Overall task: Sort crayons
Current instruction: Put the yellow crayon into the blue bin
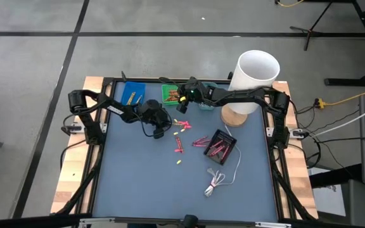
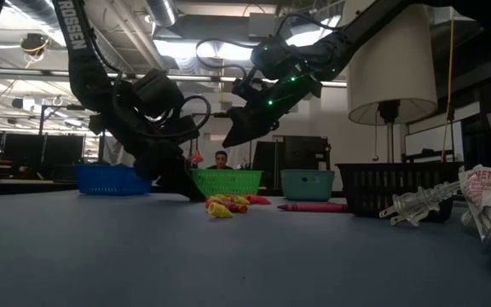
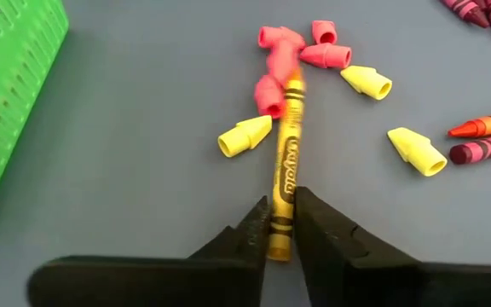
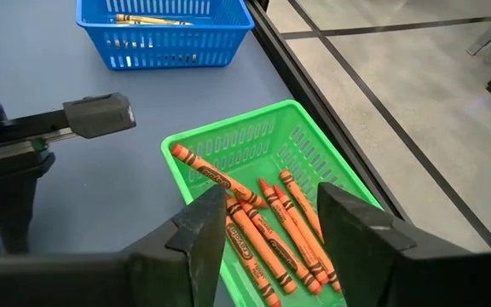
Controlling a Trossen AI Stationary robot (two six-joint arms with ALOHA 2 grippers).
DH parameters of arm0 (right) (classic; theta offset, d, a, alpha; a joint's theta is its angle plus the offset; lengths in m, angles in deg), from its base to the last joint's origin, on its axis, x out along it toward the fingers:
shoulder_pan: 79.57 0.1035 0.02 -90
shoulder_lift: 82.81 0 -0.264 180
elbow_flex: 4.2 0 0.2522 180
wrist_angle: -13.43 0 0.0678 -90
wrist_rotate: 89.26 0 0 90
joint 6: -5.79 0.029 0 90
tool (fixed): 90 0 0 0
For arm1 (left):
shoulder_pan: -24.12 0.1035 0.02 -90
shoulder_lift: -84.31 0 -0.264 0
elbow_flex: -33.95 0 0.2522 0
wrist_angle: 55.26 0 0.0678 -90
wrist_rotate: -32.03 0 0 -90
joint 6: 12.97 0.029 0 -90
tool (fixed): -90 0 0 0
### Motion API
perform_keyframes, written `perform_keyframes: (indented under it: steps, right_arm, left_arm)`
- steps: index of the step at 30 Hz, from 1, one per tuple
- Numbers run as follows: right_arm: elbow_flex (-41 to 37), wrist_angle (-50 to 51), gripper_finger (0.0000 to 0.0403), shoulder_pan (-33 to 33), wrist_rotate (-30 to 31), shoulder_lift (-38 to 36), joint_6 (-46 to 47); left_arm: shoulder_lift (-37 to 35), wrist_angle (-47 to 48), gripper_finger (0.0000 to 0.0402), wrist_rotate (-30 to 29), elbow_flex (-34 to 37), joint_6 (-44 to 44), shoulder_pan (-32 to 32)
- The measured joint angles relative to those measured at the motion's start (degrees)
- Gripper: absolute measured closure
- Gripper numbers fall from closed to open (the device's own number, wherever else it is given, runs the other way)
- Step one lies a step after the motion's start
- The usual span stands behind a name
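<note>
Your left hand (image 3: pixel 281 223) pinched the yellow crayon (image 3: pixel 285 166) beside the green basket (image 4: pixel 254 153); your right hand (image 4: pixel 271 226) hung wide above it.

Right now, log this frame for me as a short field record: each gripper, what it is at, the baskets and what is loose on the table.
left gripper: down at the table, fingers closed around the end of a yellow crayon
right gripper: open, empty, above the green basket
green basket contents: orange crayons
blue basket: holds yellow crayons
loose on table: pink and yellow eraser caps, more crayons
</note>
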Motion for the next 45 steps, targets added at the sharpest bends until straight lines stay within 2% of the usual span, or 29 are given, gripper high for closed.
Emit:
perform_keyframes:
  steps: [7, 13, 21, 25, 34, 42, 45]
  right_arm:
    - [0.00, 0.00, 0.0219, 0.32, 0.00, 0.00, 0.00]
    - [0.00, -0.11, 0.0219, 2.28, -0.08, 0.00, 0.00]
    - [-0.02, 0.49, 0.0219, 7.27, 0.28, -1.39, -0.02]
    - [-0.02, 1.77, 0.0219, 10.51, 0.35, -4.71, -0.01]
    - [0.01, 4.06, 0.0219, 17.37, 0.59, -11.88, -0.02]
    - [0.02, 8.04, 0.0219, 22.36, 0.61, -14.78, -0.02]
    - [0.02, 9.63, 0.0219, 23.97, 0.61, -15.22, 0.00]
  left_arm:
    - [-0.07, 0.07, 0.0396, -0.50, 0.04, 0.00, -0.48]
    - [-0.13, 0.12, 0.0395, -1.03, 0.07, -0.74, -1.35]
    - [-1.80, 1.75, 0.0395, -1.15, 0.15, -9.17, -1.73]
    - [-4.09, 4.29, 0.0395, -0.86, 0.25, -12.31, -1.98]
    - [-11.87, 7.50, 0.0395, -1.16, 0.26, -12.50, -4.38]
    - [-16.46, 7.21, 0.0395, -1.18, 0.24, -12.76, -6.48]
    - [-18.19, 7.28, 0.0395, -2.96, 0.24, -14.71, -6.56]
